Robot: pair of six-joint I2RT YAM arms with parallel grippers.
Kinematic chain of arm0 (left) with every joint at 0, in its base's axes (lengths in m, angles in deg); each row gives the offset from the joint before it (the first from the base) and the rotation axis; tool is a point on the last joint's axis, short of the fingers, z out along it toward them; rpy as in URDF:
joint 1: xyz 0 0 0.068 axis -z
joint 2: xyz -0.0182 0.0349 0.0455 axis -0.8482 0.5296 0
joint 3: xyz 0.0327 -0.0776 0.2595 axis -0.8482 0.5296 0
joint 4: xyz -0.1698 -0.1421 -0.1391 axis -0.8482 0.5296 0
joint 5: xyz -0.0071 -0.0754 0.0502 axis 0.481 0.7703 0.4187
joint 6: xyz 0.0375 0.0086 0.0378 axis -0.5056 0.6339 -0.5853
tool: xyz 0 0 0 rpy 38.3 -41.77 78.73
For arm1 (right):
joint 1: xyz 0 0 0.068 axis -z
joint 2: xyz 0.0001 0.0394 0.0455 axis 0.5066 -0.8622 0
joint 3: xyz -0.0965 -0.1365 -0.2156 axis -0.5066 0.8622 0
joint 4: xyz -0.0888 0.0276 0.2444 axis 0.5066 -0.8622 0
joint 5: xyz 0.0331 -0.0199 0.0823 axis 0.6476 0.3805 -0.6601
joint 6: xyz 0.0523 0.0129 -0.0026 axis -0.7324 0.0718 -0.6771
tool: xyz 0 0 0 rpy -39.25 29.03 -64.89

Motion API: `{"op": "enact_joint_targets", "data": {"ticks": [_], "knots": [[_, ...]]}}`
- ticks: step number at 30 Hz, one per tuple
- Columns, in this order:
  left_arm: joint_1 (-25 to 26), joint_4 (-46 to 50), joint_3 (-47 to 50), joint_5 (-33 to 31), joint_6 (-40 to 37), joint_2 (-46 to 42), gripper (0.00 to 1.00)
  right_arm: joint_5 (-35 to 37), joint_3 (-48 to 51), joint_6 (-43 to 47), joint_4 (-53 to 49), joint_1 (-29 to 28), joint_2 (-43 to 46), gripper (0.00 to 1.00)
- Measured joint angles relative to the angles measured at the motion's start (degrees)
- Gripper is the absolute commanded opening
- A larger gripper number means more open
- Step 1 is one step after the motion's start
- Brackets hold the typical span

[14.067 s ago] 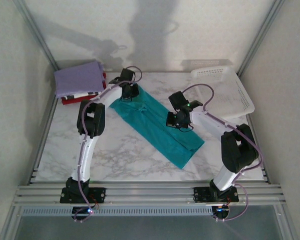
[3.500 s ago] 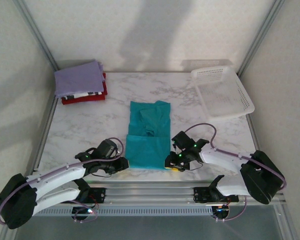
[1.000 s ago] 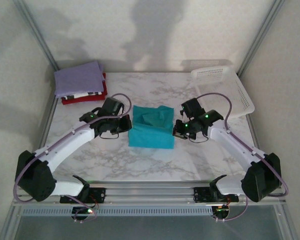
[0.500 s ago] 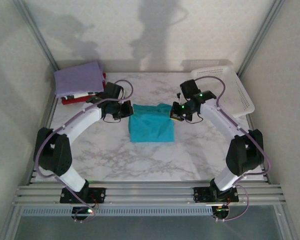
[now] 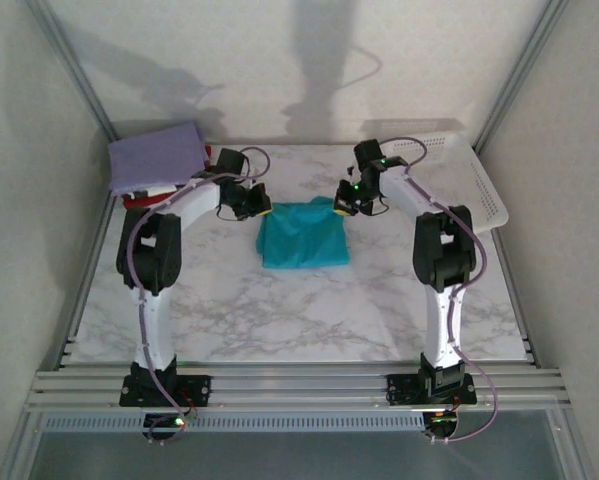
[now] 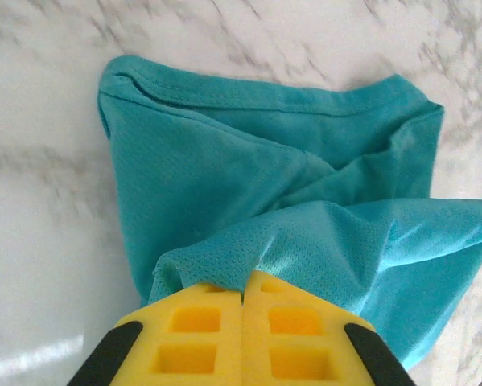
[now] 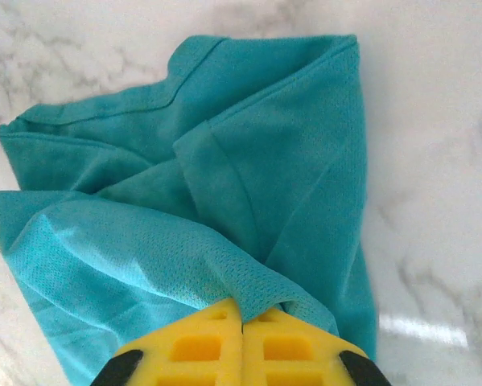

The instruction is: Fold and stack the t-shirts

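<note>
The teal t-shirt (image 5: 301, 238) lies folded into a rough square at the middle back of the marble table. My left gripper (image 5: 260, 210) is shut on its upper layer at the far left corner, and my right gripper (image 5: 345, 207) is shut on the same layer at the far right corner. In the left wrist view the yellow fingertips (image 6: 200, 310) pinch a ridge of teal cloth (image 6: 249, 177) above the lower layers. The right wrist view has the pads (image 7: 285, 342) pressed together on teal cloth (image 7: 297, 161). A lavender t-shirt (image 5: 157, 156) tops the folded stack at the back left.
A white perforated basket (image 5: 487, 180) stands at the back right, just behind the right arm. Both arms reach far back over the table. Bare marble (image 5: 299, 310) lies in front of the shirt, and a metal rail (image 5: 299, 384) runs along the near edge.
Both grippers have carried the shirt's held edge toward the back of the table, laying it over the rest. The teal shape has grown shorter and sits farther back.
</note>
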Motion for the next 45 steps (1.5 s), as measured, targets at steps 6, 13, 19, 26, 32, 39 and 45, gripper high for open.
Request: {"op": "enact_joint_targets", "data": {"ticks": [6,13,19,26,32,39,45], "knots": [[-2.3,-1.2,-12.3,1.8,0.4,12.2,0.55,0.3,-13.8,0.2,0.6,1.3,-12.3,0.62],[-2.8,-2.6,-11.2,-0.9,2.4,5.6,0.59,3.0,-10.8,1.1,0.1,1.7,-7.9,0.64],[0.1,-5.2,-4.5,-6.1,2.9,-5.8,0.43,2.7,0.6,1.0,1.9,0.4,5.0,0.45],[5.1,-9.6,2.8,-6.5,4.9,-4.1,0.12,-1.1,3.8,-0.5,6.6,-2.8,2.1,0.15],[6.9,-11.0,10.1,-7.6,5.3,-2.2,0.12,-2.2,10.8,-1.6,9.2,-3.8,-0.1,0.09],[7.2,-16.6,19.7,-8.0,6.1,-6.0,0.12,-3.0,23.4,-1.9,13.5,-4.6,6.3,0.09],[10.7,-18.4,30.9,-8.0,7.7,-14.5,0.34,-2.8,37.9,-2.7,13.9,-7.6,17.4,0.23]]}}
